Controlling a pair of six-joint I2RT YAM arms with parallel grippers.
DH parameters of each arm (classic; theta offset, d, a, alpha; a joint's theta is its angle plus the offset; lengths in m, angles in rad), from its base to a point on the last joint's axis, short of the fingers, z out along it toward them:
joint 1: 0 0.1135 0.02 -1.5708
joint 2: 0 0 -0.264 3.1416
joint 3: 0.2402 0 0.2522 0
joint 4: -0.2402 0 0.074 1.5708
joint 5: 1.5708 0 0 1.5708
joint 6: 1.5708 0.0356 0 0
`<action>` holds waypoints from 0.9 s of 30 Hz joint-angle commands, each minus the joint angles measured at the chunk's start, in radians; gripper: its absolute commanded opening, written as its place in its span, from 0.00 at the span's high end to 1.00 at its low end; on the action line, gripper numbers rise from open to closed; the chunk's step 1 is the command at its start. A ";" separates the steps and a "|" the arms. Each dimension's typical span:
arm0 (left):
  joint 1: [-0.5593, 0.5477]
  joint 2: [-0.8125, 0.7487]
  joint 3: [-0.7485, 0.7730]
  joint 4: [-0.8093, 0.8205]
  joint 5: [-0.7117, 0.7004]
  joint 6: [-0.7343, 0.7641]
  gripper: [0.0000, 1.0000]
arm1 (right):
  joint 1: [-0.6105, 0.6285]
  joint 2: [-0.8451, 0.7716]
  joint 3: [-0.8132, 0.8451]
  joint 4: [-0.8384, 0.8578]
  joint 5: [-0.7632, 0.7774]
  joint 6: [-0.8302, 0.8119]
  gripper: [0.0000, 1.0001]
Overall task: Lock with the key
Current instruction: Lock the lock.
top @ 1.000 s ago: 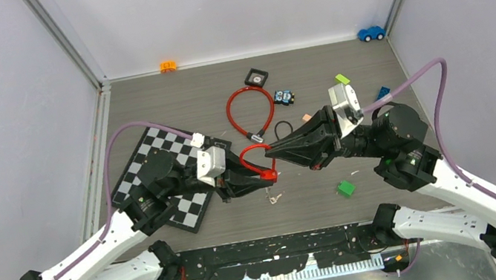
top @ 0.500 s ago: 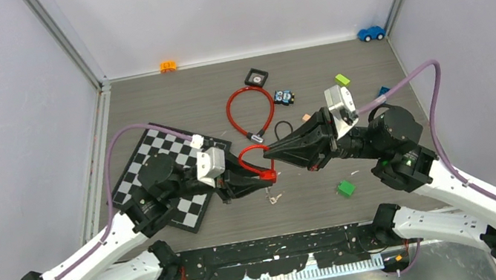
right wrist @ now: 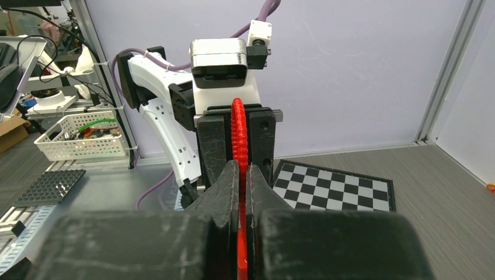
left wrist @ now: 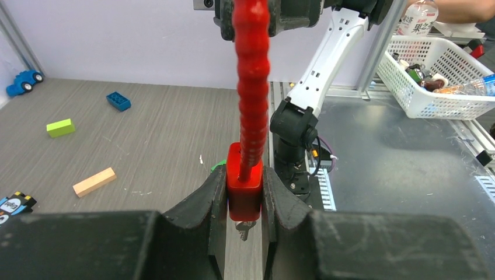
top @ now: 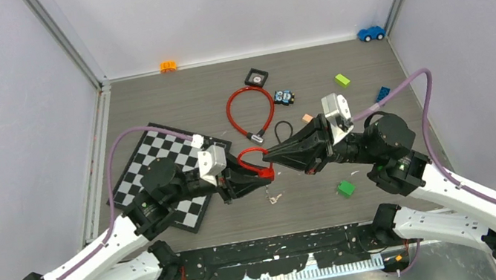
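Observation:
A red cable lock is held up between both arms. Its square red lock body [left wrist: 244,191] is pinched by my left gripper [left wrist: 244,175], seen in the top view just right of the chessboard as left gripper [top: 266,175]. The ribbed red cable [left wrist: 251,87] rises from the body. My right gripper [right wrist: 242,172] is shut on that cable [right wrist: 237,125], its tip [top: 268,154] several centimetres above the left gripper's. A small silver key [left wrist: 244,228] shows in the gap under the lock body; whether it sits in the lock I cannot tell. A key [top: 274,198] lies on the table below.
A second red cable lock [top: 250,109] lies farther back. The chessboard [top: 160,173] lies under the left arm. A green block [top: 346,187], lime block [top: 343,80], blue brick [top: 383,93], black square piece [top: 257,77], blue car [top: 371,33] and orange toy [top: 168,66] are scattered around.
The right arm has shifted left and lowered toward the left gripper, staying shut on the cable. The left gripper has barely moved and still holds the lock body.

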 commanded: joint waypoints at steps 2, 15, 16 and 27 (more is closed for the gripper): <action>-0.002 -0.019 0.040 0.233 -0.046 -0.017 1.00 | 0.007 0.035 -0.060 -0.098 -0.029 -0.009 0.99; -0.002 -0.050 -0.016 0.247 -0.116 -0.020 1.00 | 0.007 0.026 -0.088 -0.071 0.012 -0.007 0.91; -0.002 -0.050 -0.022 0.256 -0.115 -0.025 1.00 | 0.007 0.029 -0.083 -0.071 0.013 -0.012 0.89; -0.002 -0.076 -0.067 0.251 -0.136 -0.030 1.00 | 0.007 0.020 -0.037 -0.104 0.061 -0.080 0.73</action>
